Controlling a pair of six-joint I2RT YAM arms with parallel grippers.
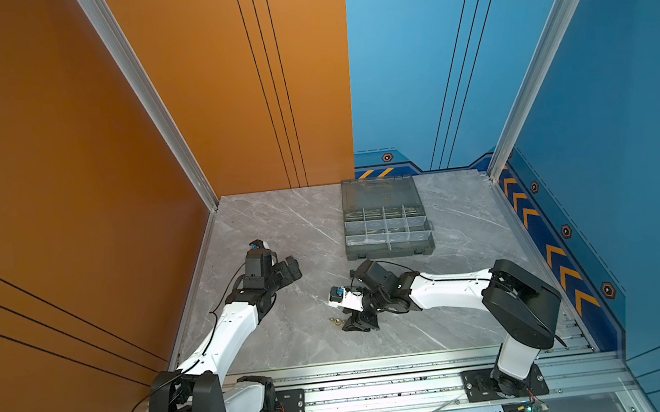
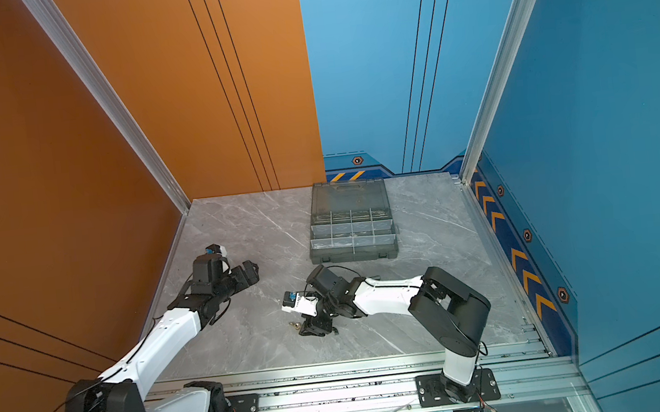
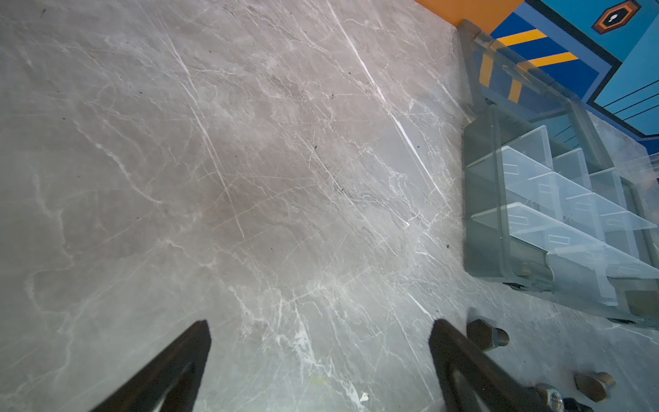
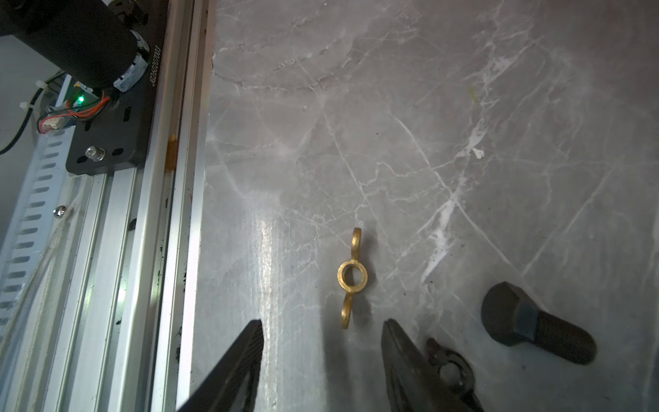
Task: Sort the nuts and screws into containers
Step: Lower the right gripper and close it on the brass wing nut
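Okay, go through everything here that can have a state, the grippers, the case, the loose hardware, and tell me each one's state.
left gripper, open, holding nothing.
right gripper, open, down at the table, gripping nothing.
brass wing nut, loose on the table, at the mouth of the right gripper.
black bolt, lying on its side, loose on the table.
organizer case, open, contents unclear.

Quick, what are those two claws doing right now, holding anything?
Left gripper: open, holding nothing.
Right gripper: open, empty; brass wing nut just ahead, untouched.
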